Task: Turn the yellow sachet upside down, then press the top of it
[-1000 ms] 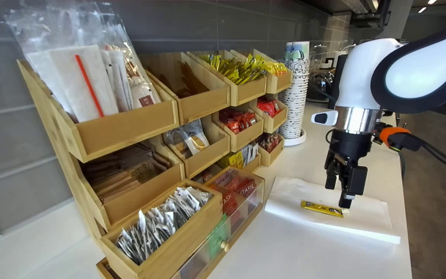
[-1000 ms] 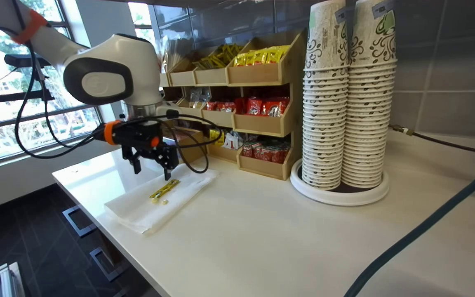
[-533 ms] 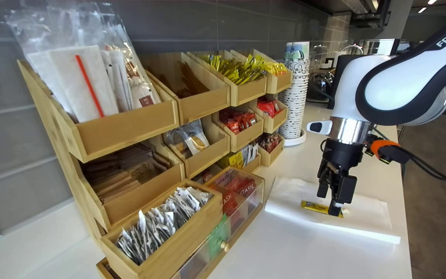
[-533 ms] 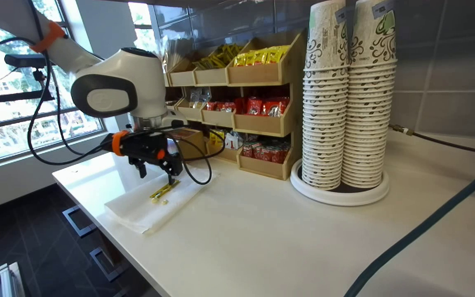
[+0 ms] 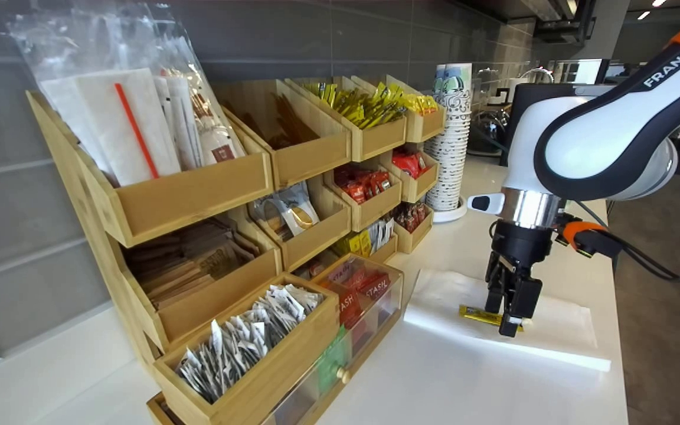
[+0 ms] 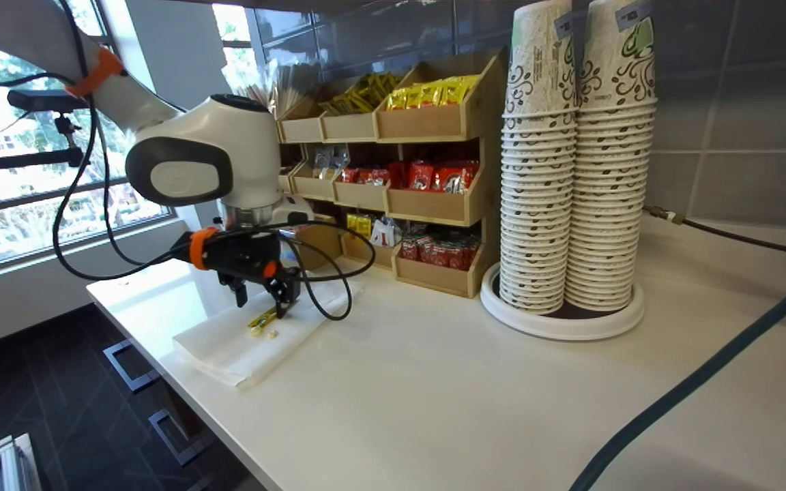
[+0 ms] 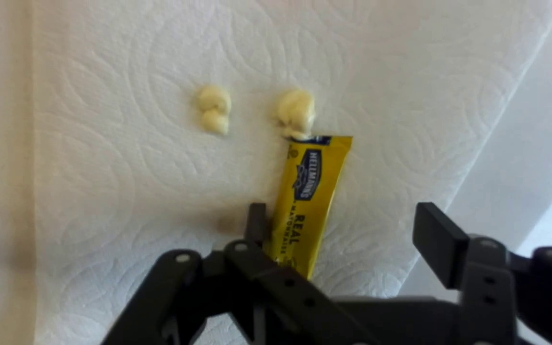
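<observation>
The yellow sachet point(image 7: 309, 191) lies flat on a white paper towel point(image 7: 137, 167), its printed Hellmann's face up. It also shows, partly behind the fingers, in both exterior views point(image 5: 474, 314) point(image 6: 260, 321). Two pale mayonnaise blobs point(image 7: 296, 111) lie by its far end in the wrist view; one touches that end. My gripper point(image 7: 345, 227) is open, low over the towel, and straddles the sachet. Its left finger is close against the sachet's left edge; I cannot tell if it touches. The right finger stands well apart. The sachet's near end is hidden behind the gripper.
A wooden tiered organizer point(image 5: 310, 156) with condiments and packets stands beside the towel against the wall. Stacked paper cups point(image 6: 536, 204) stand on a round white tray point(image 6: 570, 331). The counter's open edge point(image 6: 181, 378) runs close to the towel. A cable point(image 6: 338, 303) loops beside the gripper.
My gripper has moved down to the towel, so its open fingers now stand on either side of the sachet. The sachet and the towel have not moved.
</observation>
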Motion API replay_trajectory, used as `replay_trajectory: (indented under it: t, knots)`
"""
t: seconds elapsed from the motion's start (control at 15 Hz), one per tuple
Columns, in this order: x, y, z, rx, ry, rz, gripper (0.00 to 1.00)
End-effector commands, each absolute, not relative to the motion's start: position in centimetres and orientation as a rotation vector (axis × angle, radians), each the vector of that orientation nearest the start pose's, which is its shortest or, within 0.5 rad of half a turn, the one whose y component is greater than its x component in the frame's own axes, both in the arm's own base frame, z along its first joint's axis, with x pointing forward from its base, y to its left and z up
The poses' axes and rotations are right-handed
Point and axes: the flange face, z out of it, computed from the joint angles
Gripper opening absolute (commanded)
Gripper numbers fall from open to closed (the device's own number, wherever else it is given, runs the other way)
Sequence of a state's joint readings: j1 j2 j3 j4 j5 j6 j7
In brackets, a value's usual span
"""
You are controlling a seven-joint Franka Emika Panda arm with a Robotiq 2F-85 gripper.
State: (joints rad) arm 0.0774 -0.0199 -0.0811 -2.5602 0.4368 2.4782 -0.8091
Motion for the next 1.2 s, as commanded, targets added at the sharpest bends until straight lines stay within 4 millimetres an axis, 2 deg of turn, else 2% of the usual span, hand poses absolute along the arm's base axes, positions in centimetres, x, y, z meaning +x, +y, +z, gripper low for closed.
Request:
replay_trajectory:
  t: [0.0, 0.07, 0.13, 0.2, 0.27, 0.33, 0.4, 0.53, 0.6, 0.73, 1.0, 1.07, 1.13]
  knots:
    - [44.7, -0.6, 26.6, -2.801, -0.64, -0.096, 0.84]
    - [44.7, -0.7, 26.6, -2.801, -0.639, -0.095, 0.86]
    - [44.7, -0.7, 26.5, -2.8, -0.637, -0.093, 0.79]
    - [44.7, -0.8, 26.5, -2.801, -0.636, -0.092, 0.66]
    - [44.8, -0.8, 26.5, -2.8, -0.634, -0.094, 0.61]
    - [44.8, -0.9, 26.5, -2.801, -0.633, -0.095, 0.61]
    - [44.9, -1.0, 26.6, -2.803, -0.631, -0.099, 0.56]
    - [45.0, -1.3, 26.6, -2.809, -0.625, -0.103, 0.51]
    - [45.0, -1.4, 26.6, -2.812, -0.621, -0.102, 0.53]
    - [44.9, -1.6, 26.5, -2.816, -0.613, -0.1, 0.49]
    - [44.9, -1.9, 26.5, -2.823, -0.604, -0.1, 0.39]
    - [44.9, -2.0, 26.5, -2.825, -0.601, -0.102, 0.33]
    - [44.9, -2.0, 26.5, -2.828, -0.599, -0.102, 0.34]
